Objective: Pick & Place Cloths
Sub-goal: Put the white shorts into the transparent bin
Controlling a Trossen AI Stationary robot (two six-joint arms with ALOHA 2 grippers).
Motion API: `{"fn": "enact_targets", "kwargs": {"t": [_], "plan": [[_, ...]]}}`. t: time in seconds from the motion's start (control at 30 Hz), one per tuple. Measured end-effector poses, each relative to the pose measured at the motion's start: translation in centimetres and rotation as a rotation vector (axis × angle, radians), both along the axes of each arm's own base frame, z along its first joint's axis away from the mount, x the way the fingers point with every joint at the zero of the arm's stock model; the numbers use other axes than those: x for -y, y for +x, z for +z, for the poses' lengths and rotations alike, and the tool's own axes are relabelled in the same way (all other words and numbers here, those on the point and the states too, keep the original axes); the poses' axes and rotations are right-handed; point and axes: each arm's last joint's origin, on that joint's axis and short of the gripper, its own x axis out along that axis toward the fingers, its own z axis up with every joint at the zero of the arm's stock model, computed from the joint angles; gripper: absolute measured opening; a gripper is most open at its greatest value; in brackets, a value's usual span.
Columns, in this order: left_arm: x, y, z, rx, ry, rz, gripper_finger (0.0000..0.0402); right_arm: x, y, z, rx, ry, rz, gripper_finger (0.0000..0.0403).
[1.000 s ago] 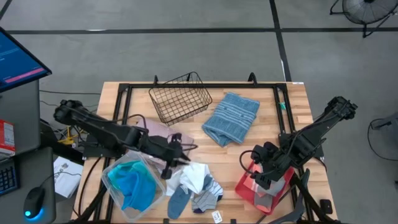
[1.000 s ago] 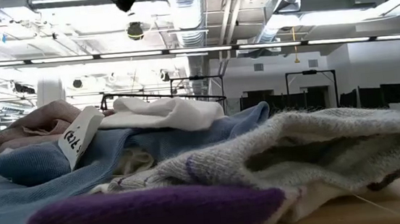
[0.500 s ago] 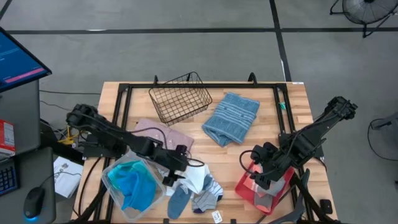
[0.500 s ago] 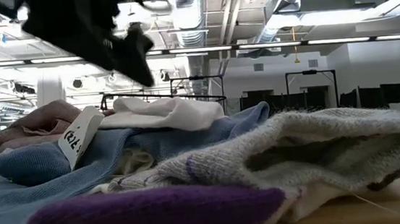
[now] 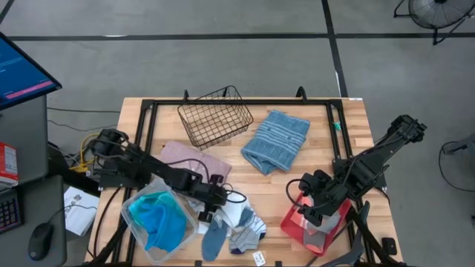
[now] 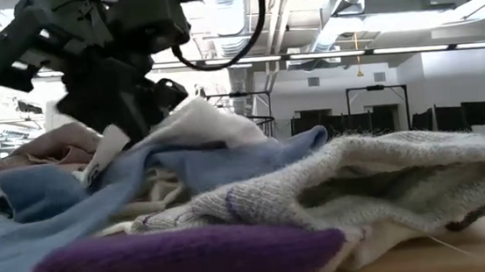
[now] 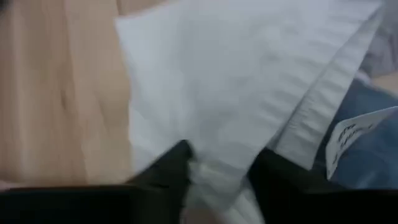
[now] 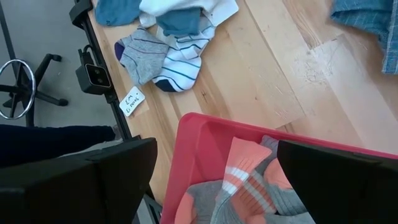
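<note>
A pile of cloths lies at the table's near middle. It holds a white cloth (image 5: 234, 210), a blue sock (image 5: 212, 239) and striped socks (image 5: 247, 237). My left gripper (image 5: 205, 211) is down on the pile's left side, closing on the white cloth (image 7: 236, 81). It also shows in the low view (image 6: 130, 110). My right gripper (image 5: 310, 210) is open and holds nothing. It hovers over the red tray (image 5: 295, 222), which holds a coral and grey sock (image 8: 249, 180). A pink shirt (image 5: 194, 158) and a grey-blue striped towel (image 5: 277, 140) lie flat on the table. My left gripper has a bunched fold of the white cloth (image 7: 219, 177) between its two closing fingers, at the cloth's left side. The fingers slant down from the table's left. The cloth stands up in a peak (image 6: 198, 113) at the fingers, and the rest lies on the pile.
A clear tub (image 5: 133, 200) with turquoise and blue cloths stands at the near left, close under the left arm. A black wire basket (image 5: 215, 117) stands at the far middle. A black frame (image 5: 223, 101) runs round the table. A paper tag (image 5: 259, 258) lies at the near edge.
My left gripper has gone down, from above the pink shirt onto the white cloth. The white cloth, flat before, now stands bunched in a peak, and the blue cloth under it has shifted with it.
</note>
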Motion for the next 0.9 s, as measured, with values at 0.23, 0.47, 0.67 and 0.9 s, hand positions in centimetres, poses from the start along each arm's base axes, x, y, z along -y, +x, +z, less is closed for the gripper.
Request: {"fn": "enact_targets", "kwargs": {"t": [0.23, 0.47, 0.67, 0.9], "plan": [[-0.2, -0.4, 2.4, 0.068, -0.068, 0.065, 0.0008, 0.0, 0.0, 0.0, 0.004, 0.002, 0.0, 0.0328], [-1.5, -2.6, 9.4, 0.289, -0.259, 0.219, 0.0001, 0.0, 0.1, 0.1, 0.025, -0.008, -0.009, 0.0328], [-3.4, -6.5, 17.0, 0.658, -0.384, 0.325, 0.0001, 0.1, 0.2, 0.1, 0.054, -0.041, -0.032, 0.0328], [-4.9, -12.8, 24.1, 1.023, -0.668, 0.195, 0.0001, 0.1, 0.3, 0.1, 0.062, -0.049, -0.039, 0.0328]]}}
